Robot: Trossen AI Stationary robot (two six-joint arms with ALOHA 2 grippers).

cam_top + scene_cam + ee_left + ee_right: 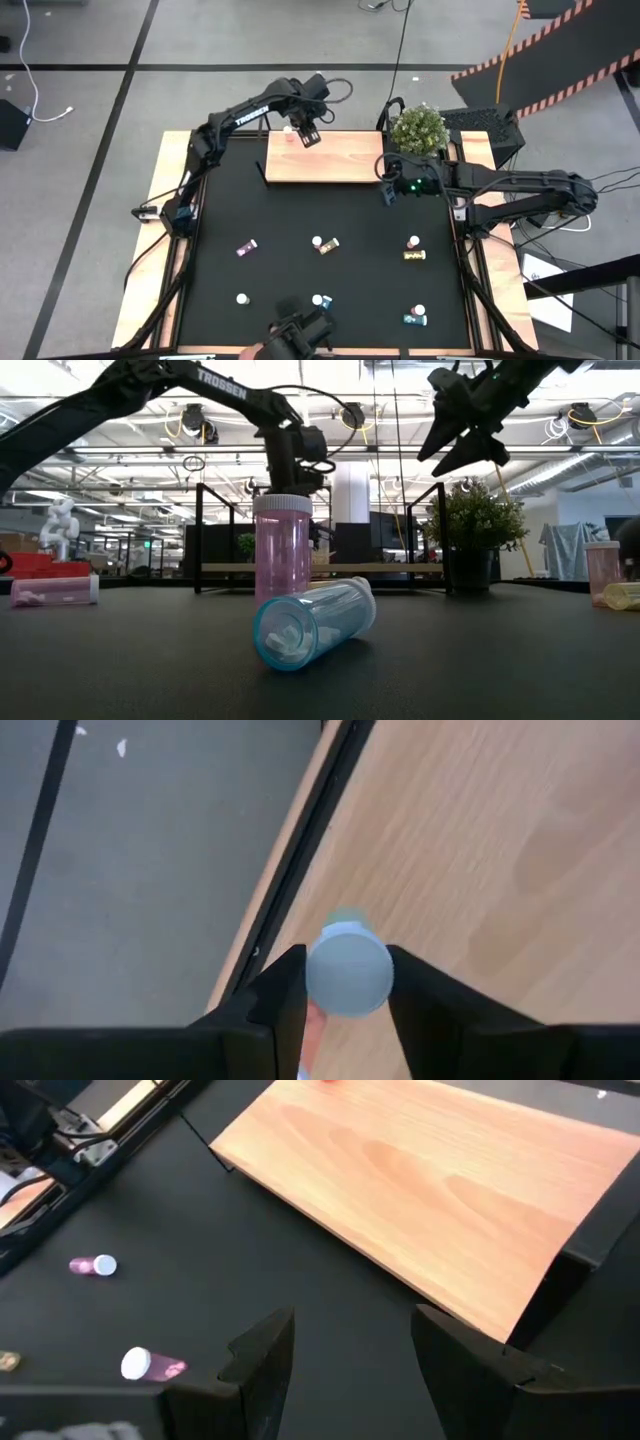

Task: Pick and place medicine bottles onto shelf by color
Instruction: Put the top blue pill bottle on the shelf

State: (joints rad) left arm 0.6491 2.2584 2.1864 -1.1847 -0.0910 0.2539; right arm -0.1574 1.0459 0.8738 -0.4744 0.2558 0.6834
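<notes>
The light-wood shelf (325,157) lies at the far side of the black mat. My left gripper (303,131) is over the shelf's far left corner, shut on a teal bottle with a white cap (348,970). My right gripper (388,192) hangs open and empty above the mat by the shelf's right end; it also shows in its own wrist view (350,1350). Other bottles stand or lie on the mat: purple (246,247), pink (325,244), yellow (414,252) and teal (415,318). My left gripper has the teal bottle's white cap (312,982) between its two fingers (285,995), one on each side. The fingers come from above, pointing down. The bottle is upright below them, close to the shelf's far left edge (300,870); whether its base rests on the shelf, I cannot tell.
A potted plant (418,128) stands at the shelf's far right corner, close to my right arm. In the low view a pink bottle (283,550) stands and a teal one (315,622) lies right in front. Pale wooden rails (165,230) border the mat.
</notes>
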